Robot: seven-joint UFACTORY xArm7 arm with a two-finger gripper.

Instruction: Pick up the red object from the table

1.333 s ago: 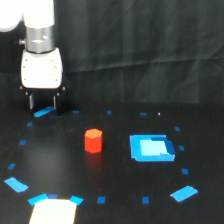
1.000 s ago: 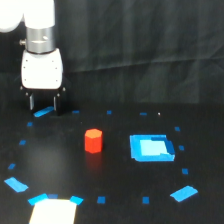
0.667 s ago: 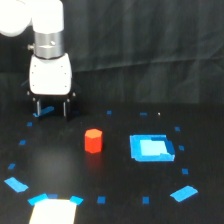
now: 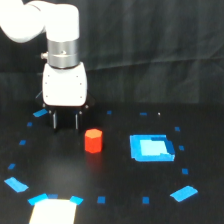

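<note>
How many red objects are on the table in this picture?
1. The red object stands upright on the table, to the exterior view's left of the blue tray and just in front of the fingers. The arm may hide something behind it.

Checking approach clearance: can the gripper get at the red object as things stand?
Probably yes. The gripper hangs open, apart from the red object, with nothing between them; the blue tray sits well aside.

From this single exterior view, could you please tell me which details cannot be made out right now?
- Exterior view: far faces of the small red-orange faceted block, hidden by its own body.
- Gripper: its dark fingers merge with the black matte table, so the jaw opening is unclear.
- Pale sheet: cut off by the bottom edge.
- Flat blue square tray: surface detail blurred.
</note>
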